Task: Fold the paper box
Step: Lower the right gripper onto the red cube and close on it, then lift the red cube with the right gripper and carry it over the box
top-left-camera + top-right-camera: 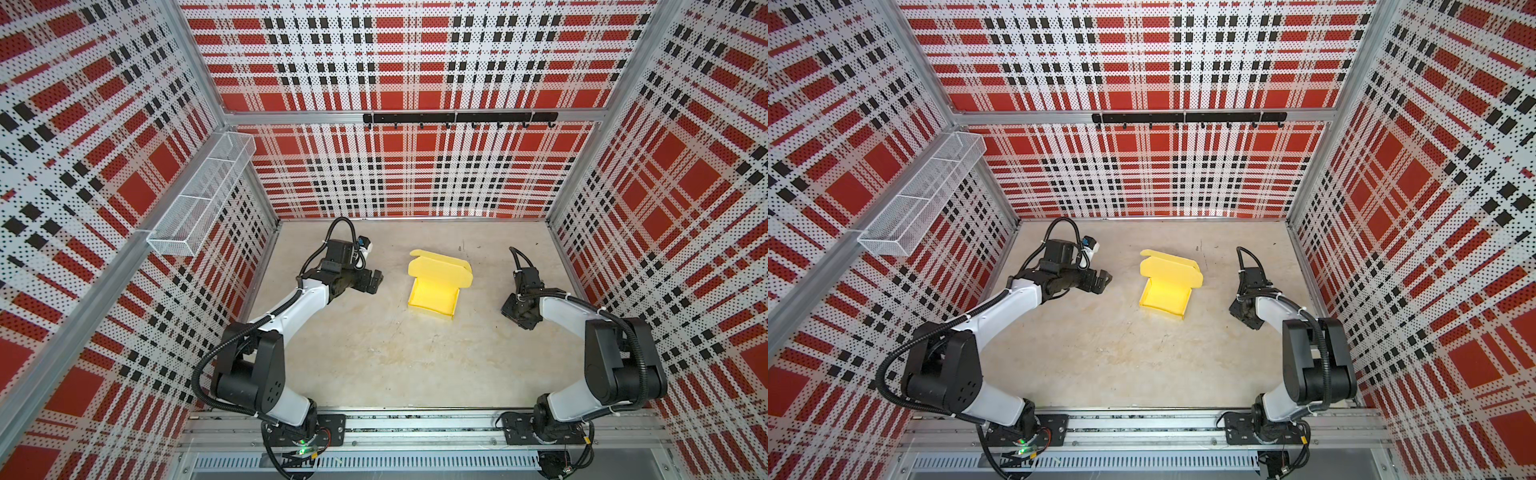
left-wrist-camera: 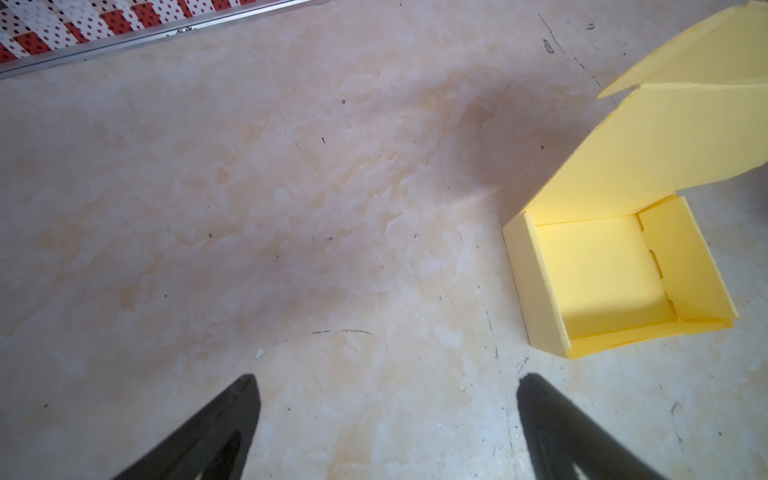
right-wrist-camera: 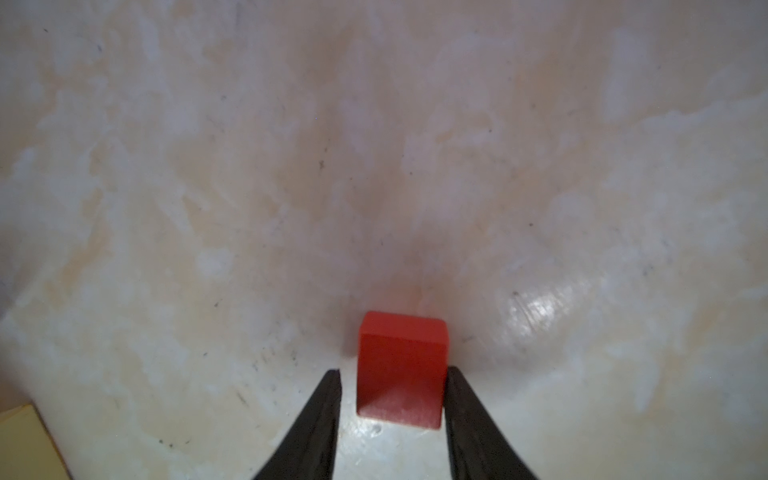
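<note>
The paper box is pale yellow card and stands in the middle of the table, seen in both top views. Its tray is formed and its lid flap is raised at the far side. In the left wrist view the paper box lies off to one side of my left gripper, which is open and empty. That left gripper hovers left of the box. My right gripper is low over the table, right of the box. A small red block sits between the fingers of my right gripper: one finger touches it, the other stands slightly apart.
A white wire basket hangs on the left wall. A black hook rail runs along the back wall. Plaid perforated walls enclose the table on three sides. A corner of the yellow card shows in the right wrist view.
</note>
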`<state>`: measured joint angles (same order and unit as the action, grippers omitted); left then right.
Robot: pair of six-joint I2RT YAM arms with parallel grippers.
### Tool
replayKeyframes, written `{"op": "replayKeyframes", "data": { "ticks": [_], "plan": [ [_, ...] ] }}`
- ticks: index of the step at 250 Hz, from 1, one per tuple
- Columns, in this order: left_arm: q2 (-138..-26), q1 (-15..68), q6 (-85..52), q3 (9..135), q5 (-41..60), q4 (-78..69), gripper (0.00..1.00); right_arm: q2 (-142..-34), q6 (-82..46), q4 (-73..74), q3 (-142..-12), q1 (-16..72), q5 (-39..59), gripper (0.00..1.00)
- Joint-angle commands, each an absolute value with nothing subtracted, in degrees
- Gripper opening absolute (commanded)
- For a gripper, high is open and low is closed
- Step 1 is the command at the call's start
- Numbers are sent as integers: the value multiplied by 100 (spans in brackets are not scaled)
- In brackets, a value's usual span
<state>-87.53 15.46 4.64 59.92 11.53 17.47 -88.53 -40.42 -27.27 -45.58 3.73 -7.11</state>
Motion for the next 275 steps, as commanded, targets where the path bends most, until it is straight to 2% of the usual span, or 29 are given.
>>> {"op": "replayKeyframes", "data": {
  "ticks": [1,84,189,275],
  "plan": [
    [-8745,1569,396,6101,1120,1686,99,-8938,-3990,-2595,-4588,356,-803,40],
    [-8686,1579,416,6136,1148,1756,99,-8854,-3964,-2532,-4524,352,-721,31],
    [-8650,1431,361,6076,1168,1682,99,-8466,-4042,-2584,-4449,438,-650,30],
    [-8640,1441,334,6113,1222,1732,99,-8346,-3985,-2437,-4510,1125,-983,31]
  ]
}}
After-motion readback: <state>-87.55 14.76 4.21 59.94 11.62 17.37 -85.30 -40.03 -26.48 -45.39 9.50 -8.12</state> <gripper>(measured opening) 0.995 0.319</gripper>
